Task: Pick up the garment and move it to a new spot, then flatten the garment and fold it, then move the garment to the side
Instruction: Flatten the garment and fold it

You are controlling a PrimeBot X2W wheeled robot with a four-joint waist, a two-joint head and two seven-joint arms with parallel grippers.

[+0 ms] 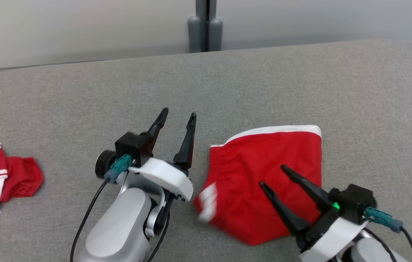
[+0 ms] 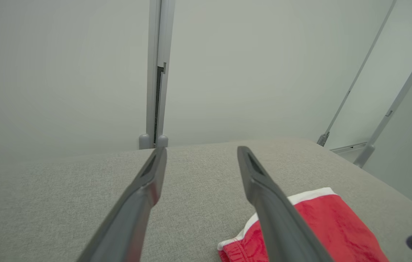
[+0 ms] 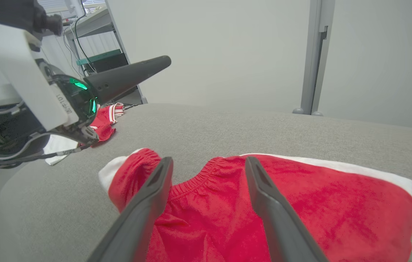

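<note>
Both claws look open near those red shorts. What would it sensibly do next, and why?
Probably lower the right gripper and pinch an edge of the red shorts. It stands open just above them, nothing is held, and one corner lies bunched up.

My left hand (image 1: 178, 112) sits at about 7 o'clock in the head view. Its two dark fingers are spread apart and point toward 12, leaning slightly to 1. Its pale forearm (image 1: 118, 225) climbs in from the bottom edge, and the white wrist housing (image 1: 164, 176) is angled toward 4 o'clock. My right hand (image 1: 273, 175) is at 5 o'clock, fingers parted too and aimed toward 10 o'clock. Its wrist (image 1: 336, 233) enters from the lower right corner. The two hands are well apart.
</note>
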